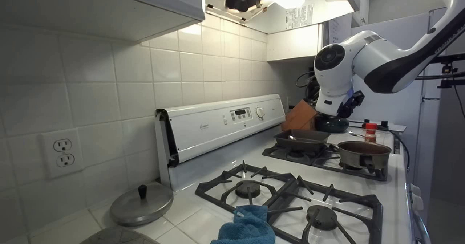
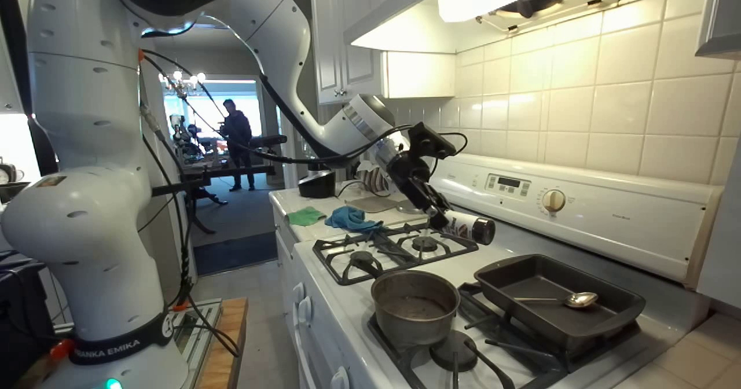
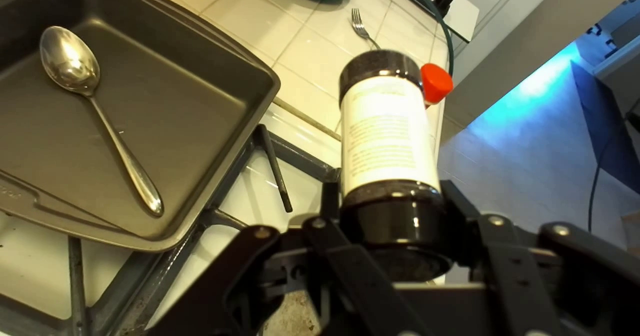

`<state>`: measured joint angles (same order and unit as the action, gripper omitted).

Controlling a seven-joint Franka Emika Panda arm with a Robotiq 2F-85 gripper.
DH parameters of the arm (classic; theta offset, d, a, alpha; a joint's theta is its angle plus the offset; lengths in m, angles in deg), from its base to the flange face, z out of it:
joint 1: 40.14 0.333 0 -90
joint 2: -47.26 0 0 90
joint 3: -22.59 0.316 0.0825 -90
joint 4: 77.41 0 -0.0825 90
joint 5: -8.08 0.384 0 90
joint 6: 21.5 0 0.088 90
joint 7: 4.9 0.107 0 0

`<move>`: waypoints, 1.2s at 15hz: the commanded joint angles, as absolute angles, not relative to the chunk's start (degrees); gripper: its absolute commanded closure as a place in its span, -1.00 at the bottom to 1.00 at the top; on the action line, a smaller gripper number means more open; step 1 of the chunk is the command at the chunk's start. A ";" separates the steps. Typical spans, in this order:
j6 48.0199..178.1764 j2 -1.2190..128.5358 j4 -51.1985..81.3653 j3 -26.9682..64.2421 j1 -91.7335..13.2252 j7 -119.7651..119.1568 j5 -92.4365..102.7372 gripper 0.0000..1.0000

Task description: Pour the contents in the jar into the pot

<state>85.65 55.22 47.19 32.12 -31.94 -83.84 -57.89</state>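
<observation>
The end effector [image 3: 392, 208] is clamping the jar [image 2: 468, 227] from both sides by its wrist-side end, and the jar is hanging tilted in the air above the stove [image 2: 347, 297], apart from the pot [image 2: 411, 331]. Its smooth, stiff wall is probably making it slippery and, if glass, fragile; its weight is likely being modest. Gripping one end is leaving the rest unsupported, so holding nearer mid-length would probably be resisting twist better. Its far end is looking dark; whether a cap or the fill is causing that is not showing. The pot is showing a brownish floor, perhaps food, perhaps stain. The pan [image 3: 167, 121] is holding a spoon [image 3: 107, 126].
</observation>
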 commanded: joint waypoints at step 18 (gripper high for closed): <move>77.09 55.44 48.86 33.75 -30.42 -62.77 -57.06 0.50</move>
<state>75.50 56.34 47.48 33.87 -30.00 -65.54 -56.48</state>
